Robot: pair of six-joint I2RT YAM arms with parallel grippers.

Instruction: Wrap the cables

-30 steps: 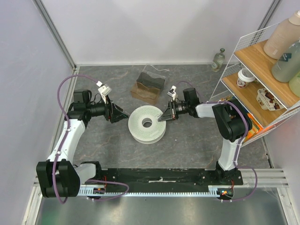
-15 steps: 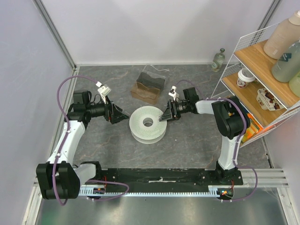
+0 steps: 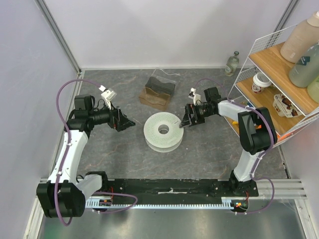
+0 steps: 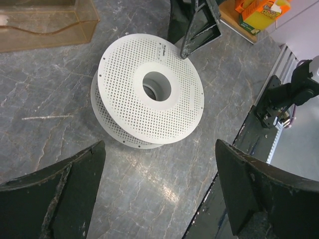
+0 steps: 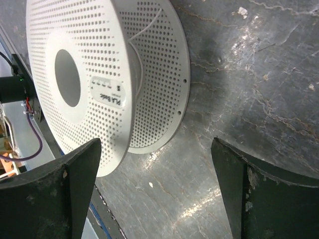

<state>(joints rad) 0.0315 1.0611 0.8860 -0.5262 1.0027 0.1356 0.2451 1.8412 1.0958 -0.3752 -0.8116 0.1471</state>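
Observation:
A white perforated spool (image 3: 163,132) lies flat mid-table. In the right wrist view a very thin white cable (image 5: 144,29) runs between the flanges of the spool (image 5: 99,74). My left gripper (image 3: 124,123) sits to the spool's left, apart from it. Its jaws (image 4: 159,145) stand wide open with only bare table between them, and the spool (image 4: 149,94) lies just ahead. My right gripper (image 3: 187,119) is at the spool's right rim. It is open (image 5: 156,142), with nothing between its fingers. It also shows beyond the spool as the right gripper (image 4: 197,25).
An open see-through brown box with a dark grey one behind it stands behind the spool. A wire shelf (image 3: 271,74) with bottles and jars fills the right side, with a small glass bottle (image 3: 232,63) at the back wall. An orange carton (image 4: 259,12) sits near the shelf's foot.
My right gripper went from nearly shut at the spool's rim to wide open and drew back to the right. The spool shifted slightly right. My left gripper opened a little wider.

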